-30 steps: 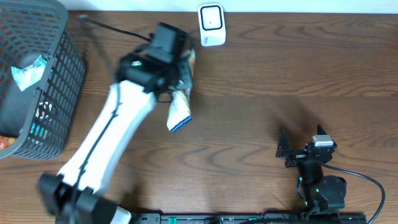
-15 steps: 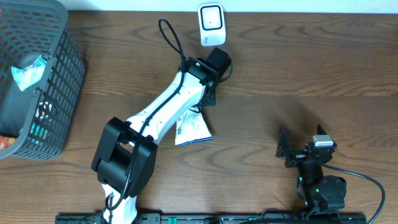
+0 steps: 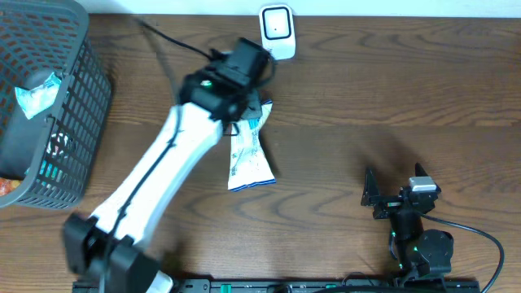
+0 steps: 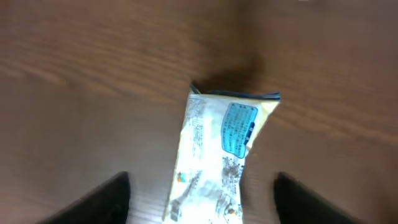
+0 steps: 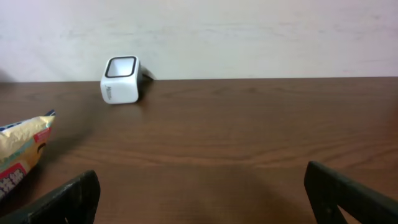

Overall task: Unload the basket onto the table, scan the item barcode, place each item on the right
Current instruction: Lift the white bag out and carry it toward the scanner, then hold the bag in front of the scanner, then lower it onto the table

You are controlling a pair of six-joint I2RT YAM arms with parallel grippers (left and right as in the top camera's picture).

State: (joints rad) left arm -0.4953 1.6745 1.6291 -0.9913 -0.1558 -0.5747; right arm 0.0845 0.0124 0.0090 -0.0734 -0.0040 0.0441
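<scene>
My left pincer (image 4: pixel 202 196) has just let go: its jaws stand apart, and the snack packet (image 3: pixel 249 156), gripped a moment ago, lies flat on the table (image 3: pixel 366 98) just below the scanner (image 3: pixel 277 32). So the scan looks done or abandoned, I cannot tell which, because the barcode is blurred and my wrist hides the packet's top end. My right pincer (image 5: pixel 205 196) rests wide open, empty
</scene>
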